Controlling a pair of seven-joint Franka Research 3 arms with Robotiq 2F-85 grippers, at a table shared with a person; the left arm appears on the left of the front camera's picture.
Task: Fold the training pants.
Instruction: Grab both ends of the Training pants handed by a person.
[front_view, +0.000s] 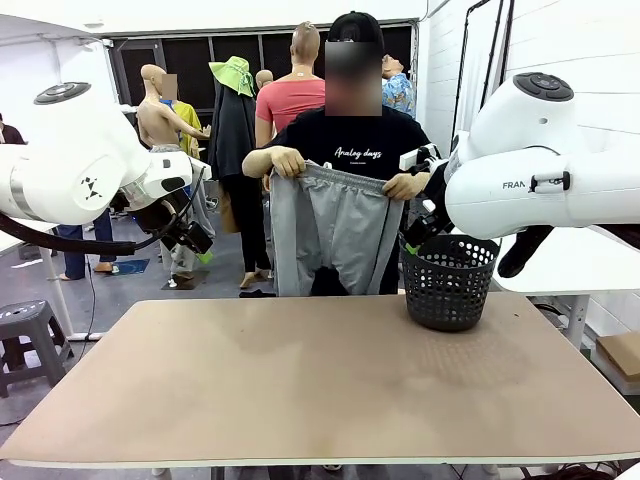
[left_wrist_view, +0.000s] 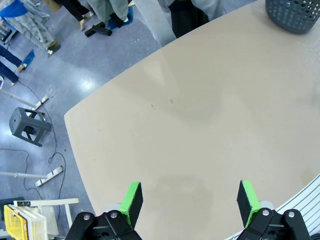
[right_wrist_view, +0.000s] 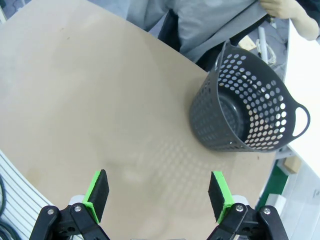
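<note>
Jaws of both arms stand released, wide apart, grasping nothing. Left wrist view: the left jaws' green pads (left_wrist_view: 132, 202) hang above the bare tan counter (left_wrist_view: 200, 125). The counter's corner shows, with a grey stool (left_wrist_view: 27, 127) on the floor beyond it and the edge of the black mesh basket (left_wrist_view: 295, 15) at the top right. Right wrist view: the right jaws' pads (right_wrist_view: 220, 196) hang above the counter with the basket upright ahead of them, its inside empty. Grey cloth of the training pants (right_wrist_view: 210, 20) hangs past the counter's far edge behind the basket. Front view: the pants (front_view: 335, 225) are off the counter, held up by the person at the far side. One hand (front_view: 288, 162) grips one end of the waistband and the other hand (front_view: 405, 185) the other end, and the legs hang down behind the counter's edge. The left arm (front_view: 80, 170) and right arm (front_view: 540, 170) are raised at either side, well apart from the pants.
</note>
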